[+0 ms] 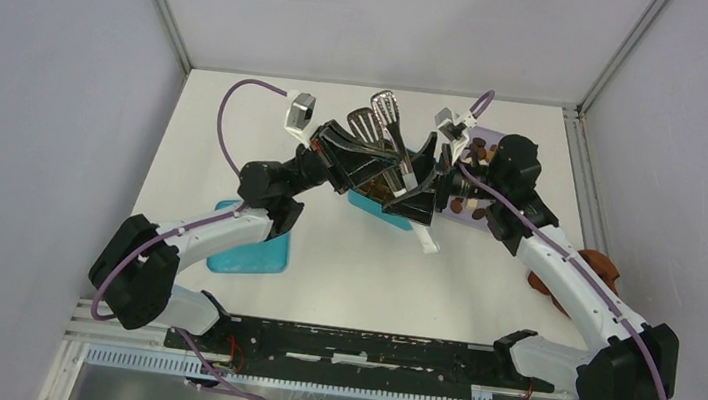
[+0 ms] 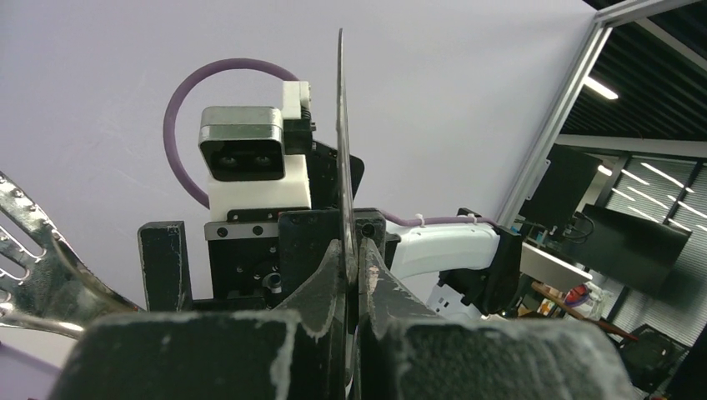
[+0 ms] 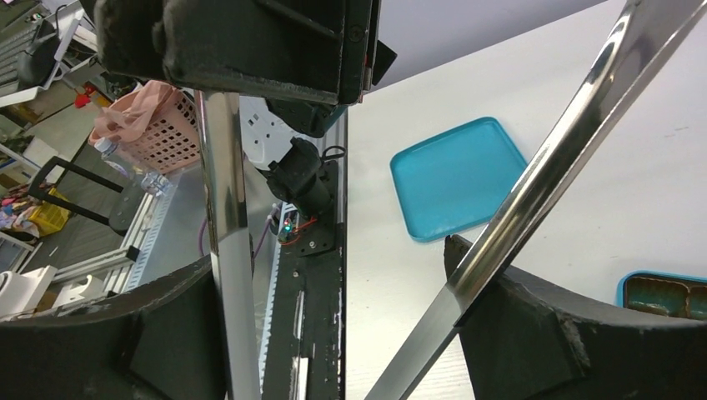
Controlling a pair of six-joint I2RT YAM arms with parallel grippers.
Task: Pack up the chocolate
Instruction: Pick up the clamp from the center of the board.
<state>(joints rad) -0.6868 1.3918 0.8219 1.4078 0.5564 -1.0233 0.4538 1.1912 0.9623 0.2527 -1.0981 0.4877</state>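
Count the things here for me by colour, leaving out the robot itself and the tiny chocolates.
Teal: 2, the lid and the box
Silver: 1, the tongs
Pale purple: 1, the tray
Reddish-brown: 1, the cloth
Total: 5

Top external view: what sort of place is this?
Probably a robot test cell in a lab: a white table walled by plain panels on metal framing, left arm and right arm bolted at its near edge, monitors beyond.
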